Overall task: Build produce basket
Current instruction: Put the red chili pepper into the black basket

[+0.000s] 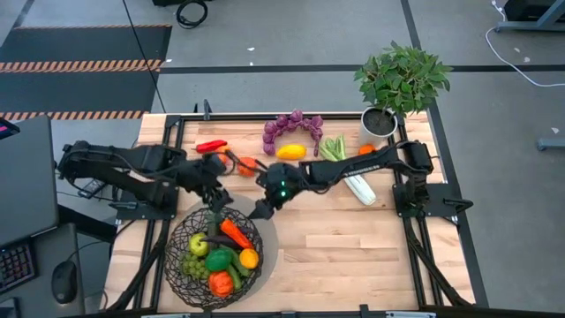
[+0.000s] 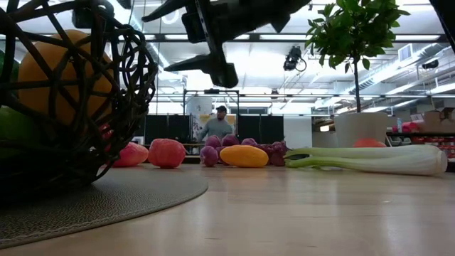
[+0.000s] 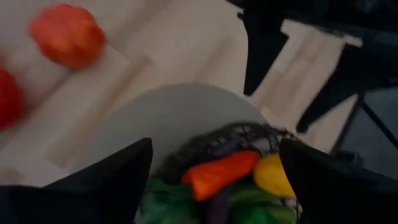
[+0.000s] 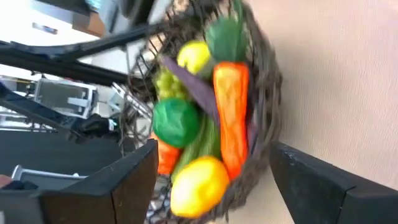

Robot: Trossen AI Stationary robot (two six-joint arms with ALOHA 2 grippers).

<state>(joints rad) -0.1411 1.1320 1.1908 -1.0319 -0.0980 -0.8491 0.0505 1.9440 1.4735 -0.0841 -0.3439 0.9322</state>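
Note:
The dark wire basket [image 1: 212, 256] stands on a round grey mat [image 1: 269, 238] at the near left. It holds a carrot [image 1: 234, 232], a yellow lemon [image 1: 249, 258], green grapes [image 1: 192, 265] and other produce. My left gripper [image 1: 216, 196] hovers open and empty over the basket's far rim; its wrist view [image 3: 214, 180] looks down on the carrot [image 3: 221, 173]. My right gripper [image 1: 262, 209] hovers open and empty by the basket's far right side [image 4: 211, 186]. Purple onions [image 1: 296, 124], a yellow fruit [image 1: 291, 152], celery [image 1: 334, 147] and a red pepper [image 1: 210, 146] lie on the table at the far side.
A potted leafy plant [image 1: 402, 84] stands at the far right corner. A pale long vegetable [image 1: 360, 188] lies under the right arm, and small orange-red pieces [image 1: 247, 165] lie between the arms. Bare wood [image 1: 353, 256] lies to the basket's right. A person shows far off [image 2: 217, 124].

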